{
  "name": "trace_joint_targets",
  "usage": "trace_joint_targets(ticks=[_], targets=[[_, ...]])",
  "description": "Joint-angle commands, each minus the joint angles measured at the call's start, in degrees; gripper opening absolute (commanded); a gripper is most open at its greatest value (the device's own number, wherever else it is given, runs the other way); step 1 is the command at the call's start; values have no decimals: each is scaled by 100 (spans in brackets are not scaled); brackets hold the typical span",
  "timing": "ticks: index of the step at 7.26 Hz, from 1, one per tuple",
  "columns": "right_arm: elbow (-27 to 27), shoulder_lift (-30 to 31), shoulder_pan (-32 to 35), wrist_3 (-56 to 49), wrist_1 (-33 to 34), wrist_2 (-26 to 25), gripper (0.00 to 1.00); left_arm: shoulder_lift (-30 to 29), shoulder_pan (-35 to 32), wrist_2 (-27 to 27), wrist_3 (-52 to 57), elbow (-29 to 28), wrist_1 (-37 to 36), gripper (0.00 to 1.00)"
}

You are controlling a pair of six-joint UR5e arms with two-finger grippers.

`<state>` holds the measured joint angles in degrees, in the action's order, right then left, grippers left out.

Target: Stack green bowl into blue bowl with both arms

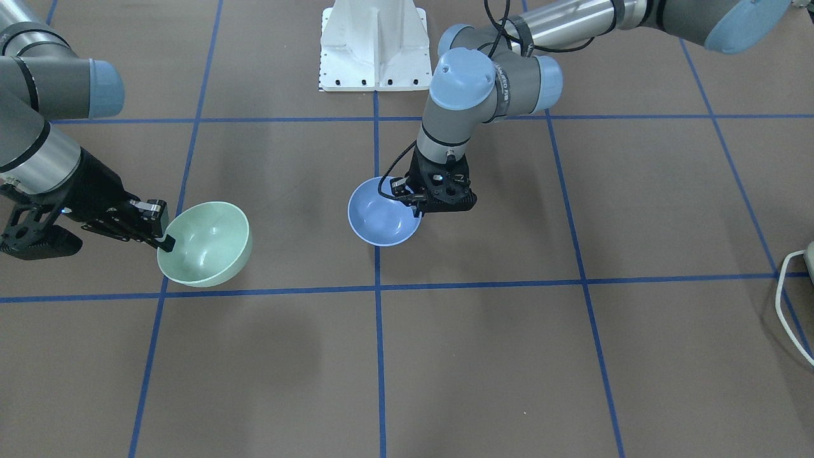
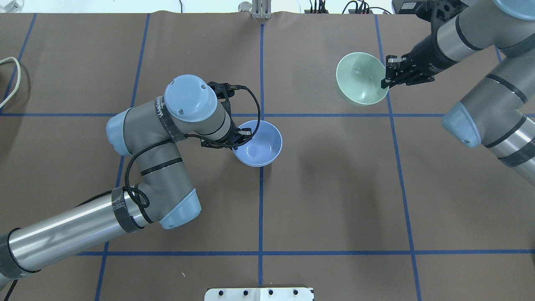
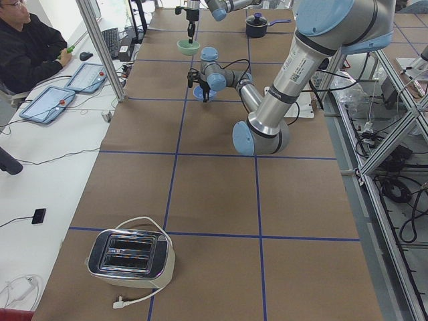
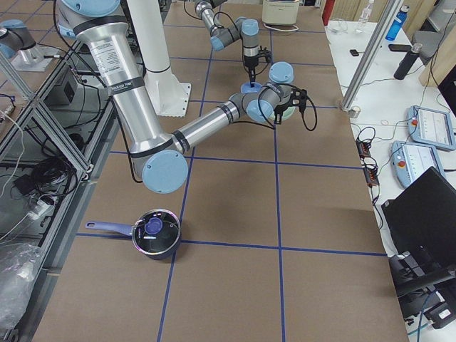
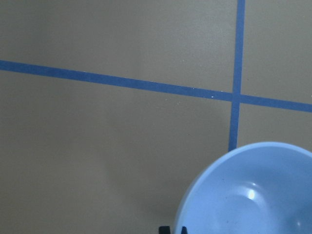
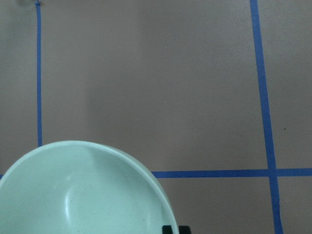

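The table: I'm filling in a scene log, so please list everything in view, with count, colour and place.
green bowl: one, pale mint green, tilted and gripped at its rim, on the robot's right side
blue bowl: one, light blue, near the table's centre, over a tape line
toaster: one, silver and cream, at the table end on the robot's left
pot: one, dark with a blue handle, at the table end on the robot's right
table: one, brown with a blue tape grid
pedestal base: one, white, at the robot's edge of the table
operator: one, in black, seated beside the table
arms: two, silver-grey with light blue caps, left arm and right arm
claws: two, black; left claw shut on the blue bowl's rim, right claw shut on the green bowl's rim
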<state>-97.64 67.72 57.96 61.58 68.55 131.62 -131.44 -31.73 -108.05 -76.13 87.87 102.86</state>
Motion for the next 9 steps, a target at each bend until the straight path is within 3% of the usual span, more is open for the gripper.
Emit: trace_joint_targets(ticks=[1, 5, 6, 8, 9], targets=[[0, -13, -30, 20, 0, -58, 0, -13, 149, 47, -156, -77, 189, 0], [9, -31, -39, 20, 9, -58, 0, -13, 264, 240, -165, -147, 295, 0], [9, -31, -48, 20, 0, -58, 0, 13, 273, 240, -166, -199, 487, 21], [17, -31, -48, 20, 0, -67, 0, 13, 282, 240, -157, -218, 542, 75], [26, -31, -83, 20, 0, -58, 0, 13, 264, 232, -122, -157, 533, 88]])
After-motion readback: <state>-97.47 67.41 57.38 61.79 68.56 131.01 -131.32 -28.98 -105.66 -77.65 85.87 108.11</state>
